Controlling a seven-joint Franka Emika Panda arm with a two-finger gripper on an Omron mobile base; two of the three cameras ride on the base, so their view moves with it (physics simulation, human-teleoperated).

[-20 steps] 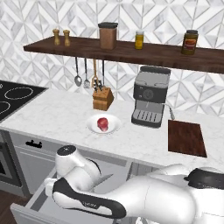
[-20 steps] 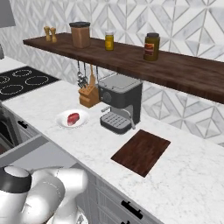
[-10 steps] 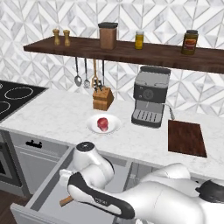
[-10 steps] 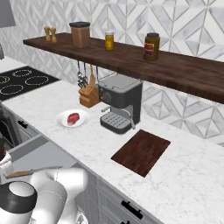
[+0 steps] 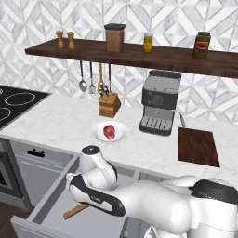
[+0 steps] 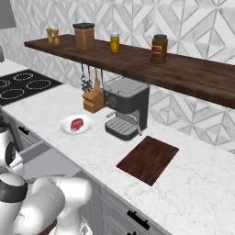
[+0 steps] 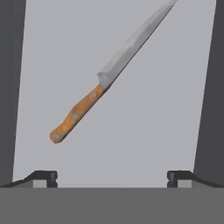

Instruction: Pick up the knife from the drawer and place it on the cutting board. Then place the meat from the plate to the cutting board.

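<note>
The arm has risen a little over the drawer, so the end effector, jaws wide apart, is now hanging right above the knife lying flat inside. Grab's probably next.

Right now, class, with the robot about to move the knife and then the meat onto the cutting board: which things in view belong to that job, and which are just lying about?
Job:
knife
drawer
cutting board
meat
plate
open gripper

Lying about:
coffee machine
knife block
shelf with its jars
hanging utensils
stove
</note>
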